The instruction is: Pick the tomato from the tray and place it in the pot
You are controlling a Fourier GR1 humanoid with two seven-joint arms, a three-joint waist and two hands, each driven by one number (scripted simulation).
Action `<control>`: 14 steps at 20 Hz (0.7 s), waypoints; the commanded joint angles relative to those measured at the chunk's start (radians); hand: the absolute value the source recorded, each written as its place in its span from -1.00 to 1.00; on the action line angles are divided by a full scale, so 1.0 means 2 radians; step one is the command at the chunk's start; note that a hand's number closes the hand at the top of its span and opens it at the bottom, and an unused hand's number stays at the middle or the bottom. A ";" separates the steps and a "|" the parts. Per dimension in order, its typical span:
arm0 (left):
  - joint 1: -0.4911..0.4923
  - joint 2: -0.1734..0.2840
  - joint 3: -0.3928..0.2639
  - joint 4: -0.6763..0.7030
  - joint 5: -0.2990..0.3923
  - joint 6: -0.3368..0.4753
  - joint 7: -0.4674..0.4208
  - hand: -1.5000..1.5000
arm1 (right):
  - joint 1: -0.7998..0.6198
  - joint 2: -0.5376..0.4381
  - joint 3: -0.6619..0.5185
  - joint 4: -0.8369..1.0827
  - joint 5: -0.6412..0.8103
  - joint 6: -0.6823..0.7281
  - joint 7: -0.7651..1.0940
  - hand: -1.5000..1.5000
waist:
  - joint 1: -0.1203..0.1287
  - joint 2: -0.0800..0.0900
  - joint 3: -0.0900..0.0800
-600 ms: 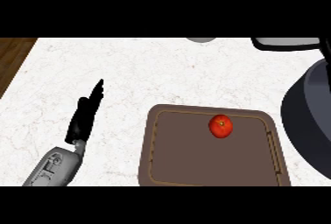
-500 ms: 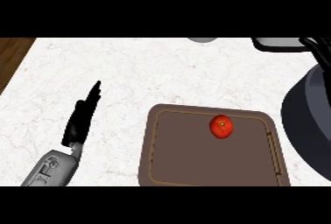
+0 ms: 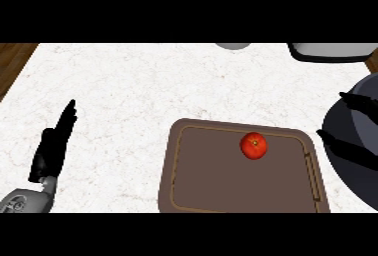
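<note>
Tomato [image 3: 253,145] lies on brown tray [image 3: 221,197], upper right part, nothing touching it. Tray sits on white marbled worktop [image 3: 148,85], lower centre. Dark pot [image 3: 353,150] at right edge, just beside tray, partly cut off. Right hand [image 3: 347,142] shows as black fingers spread apart over pot, holding nothing. Left hand [image 3: 53,147] at lower left, fingers straight, pointing up, moving left, well apart from tray. Grey object [image 3: 233,45] and dark-rimmed item [image 3: 328,51] at top edge.

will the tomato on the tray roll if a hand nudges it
Probably. The tomato looks round and smooth, so it may roll across the flat tray. The tray's raised rim would likely stop it. Its glossy skin could slip between fingers.
</note>
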 commanded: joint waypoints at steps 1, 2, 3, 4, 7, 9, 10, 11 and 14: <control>0.031 0.022 0.022 -0.024 0.018 -0.021 -0.006 0.00 | 0.077 0.044 0.038 -0.020 0.096 -0.084 -0.085 -1.00 | -0.004 0.001 0.002; 0.030 0.042 0.042 -0.036 0.027 -0.038 0.005 0.00 | 0.083 0.031 0.029 -0.054 0.089 -0.070 -0.061 -1.00 | -0.004 0.002 0.001; 0.054 0.027 0.030 -0.050 0.015 -0.027 0.000 0.00 | 0.097 0.041 0.046 -0.089 0.106 -0.076 -0.041 -1.00 | -0.004 0.002 0.001; 0.084 0.024 0.036 -0.066 0.020 -0.028 -0.020 0.00 | 0.111 0.038 0.044 -0.099 0.107 -0.069 -0.030 -1.00 | -0.002 0.002 0.001; 0.089 0.019 0.037 -0.078 0.013 -0.026 -0.012 0.00 | 0.085 -0.021 0.033 -0.108 0.099 0.010 0.035 -1.00 | -0.001 0.002 0.001; 0.054 0.017 0.034 -0.064 0.007 -0.028 0.010 0.00 | 0.086 -0.043 0.048 -0.158 0.106 0.039 0.099 -1.00 | -0.006 0.003 0.000; 0.063 0.022 0.048 -0.044 0.010 -0.036 -0.028 0.00 | 0.038 -0.041 0.060 -0.132 0.117 0.055 0.137 -1.00 | 0.003 0.004 0.000; 0.066 0.028 0.044 -0.074 0.010 -0.039 0.002 0.00 | 0.036 -0.033 0.071 -0.142 0.122 0.063 0.158 -1.00 | 0.003 0.004 0.001; 0.059 0.020 0.043 -0.048 0.007 -0.047 -0.020 0.00 | -0.049 -0.049 0.076 -0.139 0.093 0.135 0.237 -1.00 | 0.008 0.005 0.000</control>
